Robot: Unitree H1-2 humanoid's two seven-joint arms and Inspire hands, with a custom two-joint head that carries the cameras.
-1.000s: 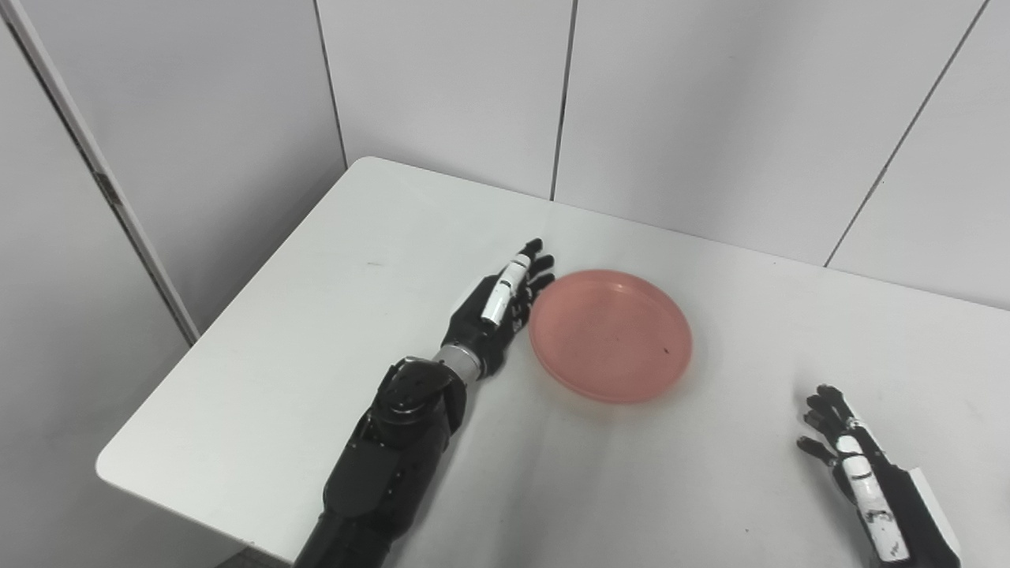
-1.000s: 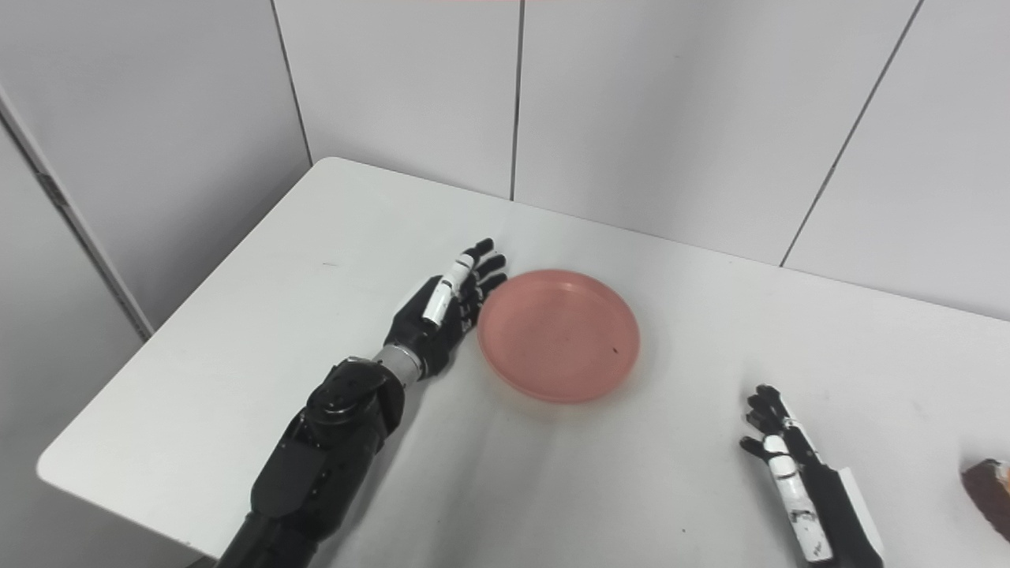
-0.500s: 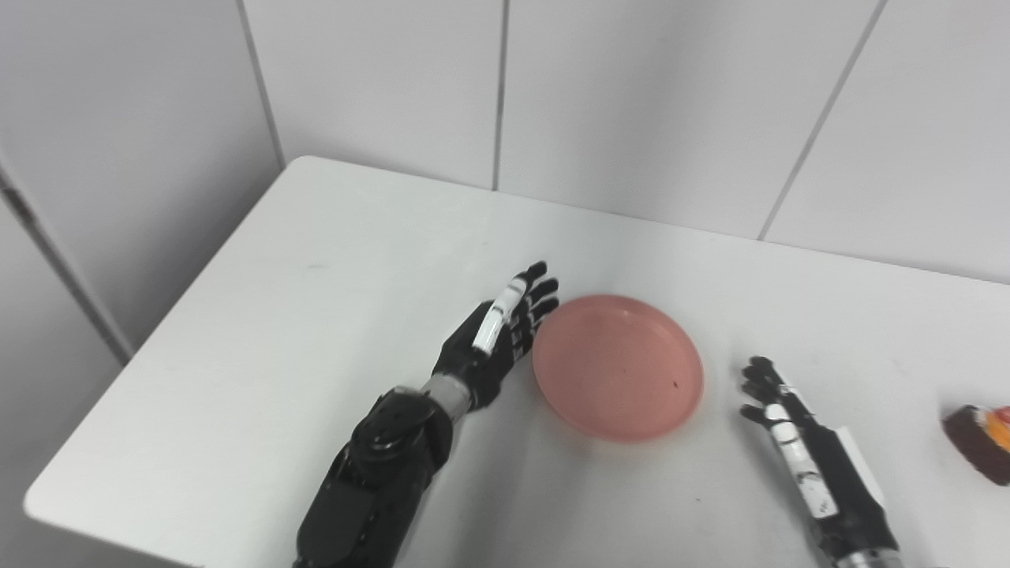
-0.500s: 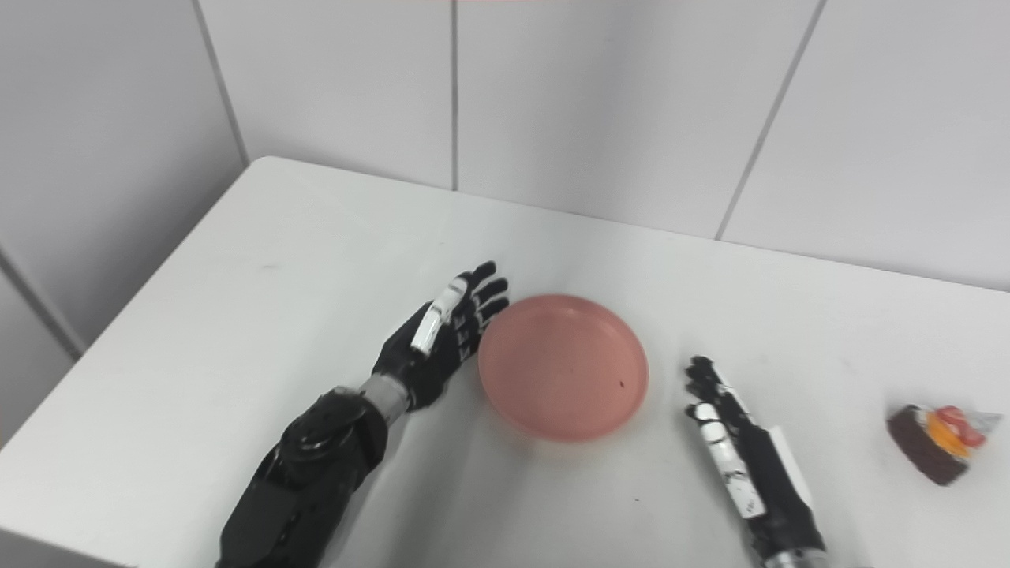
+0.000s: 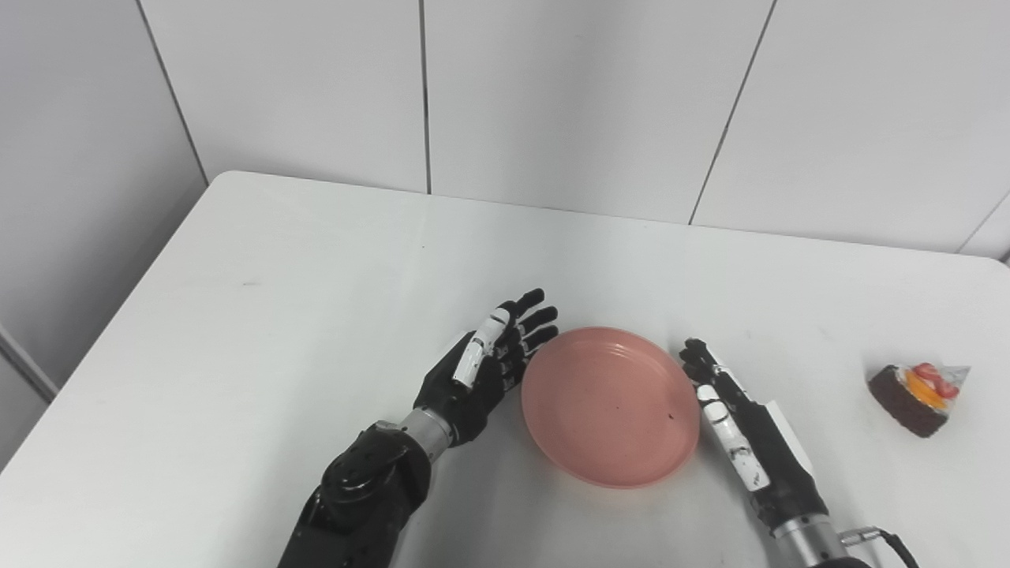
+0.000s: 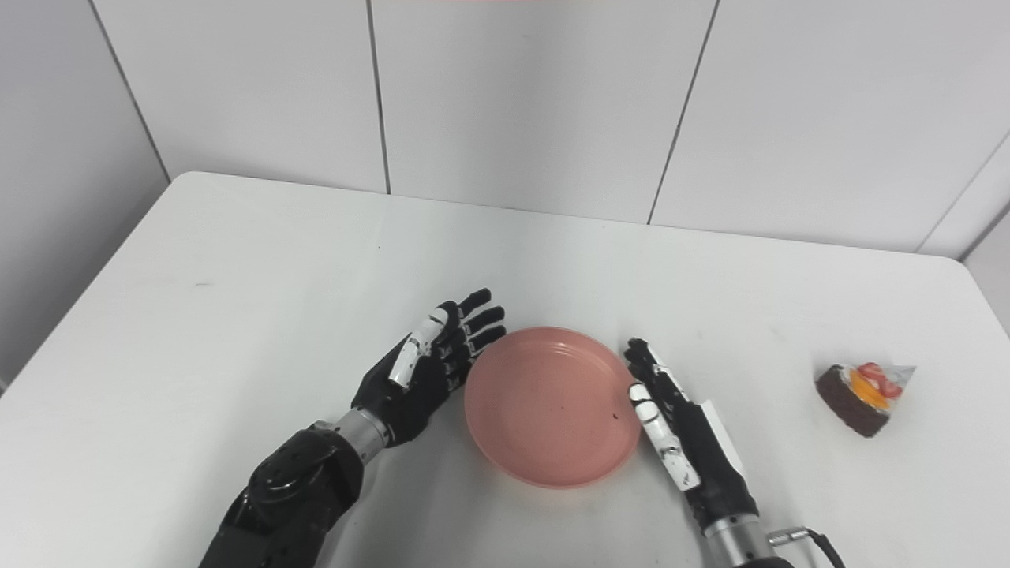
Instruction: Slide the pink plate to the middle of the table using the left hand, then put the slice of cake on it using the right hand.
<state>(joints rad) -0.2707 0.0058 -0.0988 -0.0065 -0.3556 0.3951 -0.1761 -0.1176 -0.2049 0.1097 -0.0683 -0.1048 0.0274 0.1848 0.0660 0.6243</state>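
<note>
Plate-sliding looks pretty much done from where I'm standing. Starting at the left side: the left hand (image 5: 483, 369) is edge-on to the table (image 5: 276, 260), fingers straight and spread, gripping nothing, its palm side right against the left rim of the pink plate (image 5: 610, 406). A second ago the plate sat closer to the table's left edge, and the camera has swung right too, so part of that shift is just the view. Even so, the plate is now roughly halfway between the left and right edges, somewhat toward the near edge.

Bigger change is on the other side of the plate. The right hand (image 5: 738, 426) was well apart from it a second ago, in much the same spot on the table, and now it's edge-on to the table with fingers stretched out, empty, just beside the plate's right rim. Whether it's actually touching, I can't tell.

Furthest right, the slice of cake (image 5: 915, 388) sits near the right edge, dark with orange and red on top, untouched.

My read: the push is finishing, and the right hand needs to head for the cake next.
</note>
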